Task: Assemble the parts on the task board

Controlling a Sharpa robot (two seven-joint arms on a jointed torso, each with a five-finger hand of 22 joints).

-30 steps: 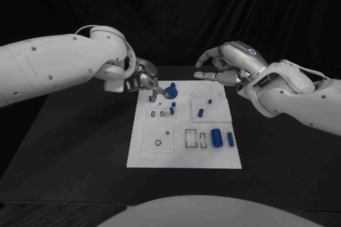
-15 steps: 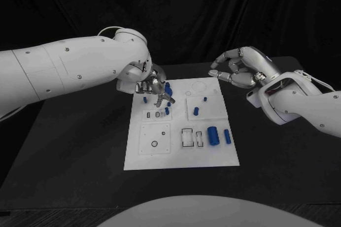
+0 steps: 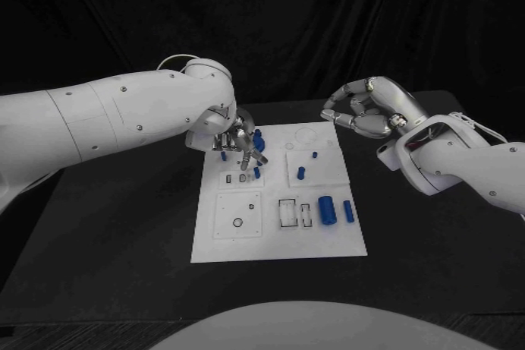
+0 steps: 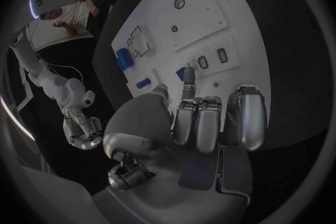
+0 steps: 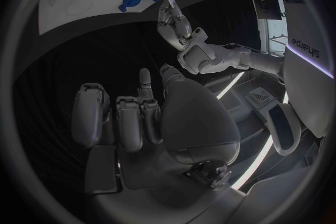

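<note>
Head view, left hand (image 3: 235, 137) over task board (image 3: 279, 244)

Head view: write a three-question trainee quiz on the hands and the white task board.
1. True or false: the right hand rests on the white task board.
2. Which hand has its fingers down at the small blue parts at the board's far end? A) left hand B) right hand
3. Fill in: the large blue cylinder lies on the board's ___ side, as the robot sees it.

Key: 1 false, it hovers beyond the far right corner with fingers curled, holding nothing; 2 A; 3 right.
</note>
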